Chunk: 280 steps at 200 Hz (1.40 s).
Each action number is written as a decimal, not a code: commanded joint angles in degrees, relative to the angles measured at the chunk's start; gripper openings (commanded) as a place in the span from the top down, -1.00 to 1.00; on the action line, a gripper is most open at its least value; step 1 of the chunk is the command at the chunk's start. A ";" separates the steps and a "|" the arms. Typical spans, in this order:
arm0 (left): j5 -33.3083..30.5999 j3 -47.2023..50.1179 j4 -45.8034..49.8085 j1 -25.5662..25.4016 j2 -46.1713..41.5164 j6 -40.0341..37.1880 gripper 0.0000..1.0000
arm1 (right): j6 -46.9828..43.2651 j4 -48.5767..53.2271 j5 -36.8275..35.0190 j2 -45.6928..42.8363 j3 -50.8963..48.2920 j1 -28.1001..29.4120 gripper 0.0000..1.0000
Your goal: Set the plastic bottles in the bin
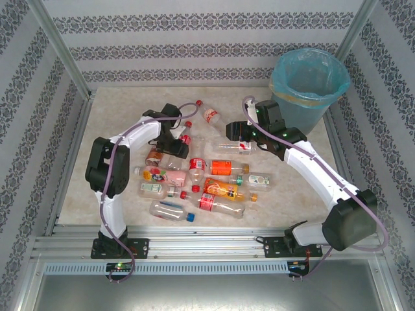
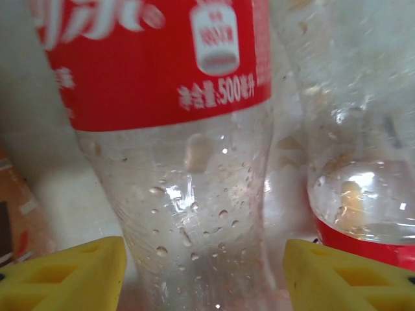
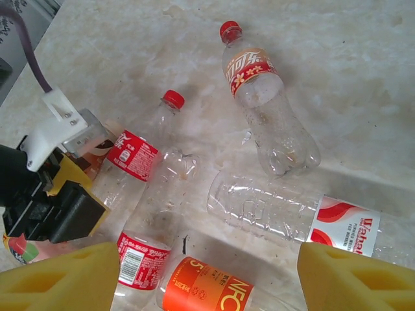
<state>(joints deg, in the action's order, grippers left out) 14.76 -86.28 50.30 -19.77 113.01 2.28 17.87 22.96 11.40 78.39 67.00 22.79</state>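
Observation:
Several plastic bottles (image 1: pixel 214 188) lie scattered in the middle of the table. My left gripper (image 1: pixel 176 148) is low among them; its yellow fingers (image 2: pixel 71 272) stand on either side of a clear bottle with a red label (image 2: pixel 188 162), with a slight gap on each side. My right gripper (image 3: pixel 207 278) hovers open with nothing between its fingers, over a clear bottle with a red-and-white label (image 3: pixel 285 214) and an orange-labelled bottle (image 3: pixel 214 291). A red-capped bottle (image 3: pixel 269 103) lies beyond them. The bin (image 1: pixel 305 113), lined with a light-blue bag, stands at the far right corner.
Patterned walls and metal frame posts (image 1: pixel 61 55) close in the table on three sides. The left gripper (image 3: pixel 58 201) sits close to the left of the right gripper. Bare tabletop (image 1: pixel 292 188) lies between the bottle pile and the right arm.

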 commanded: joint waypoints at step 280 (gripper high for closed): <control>1.88 -5.80 -11.17 0.11 -16.20 -3.19 0.10 | 4.80 -6.33 7.19 -1.20 14.95 0.86 -0.36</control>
<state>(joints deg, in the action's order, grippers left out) 9.67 -92.92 45.25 -19.77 101.73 1.43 20.12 20.27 12.88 76.49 78.06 23.05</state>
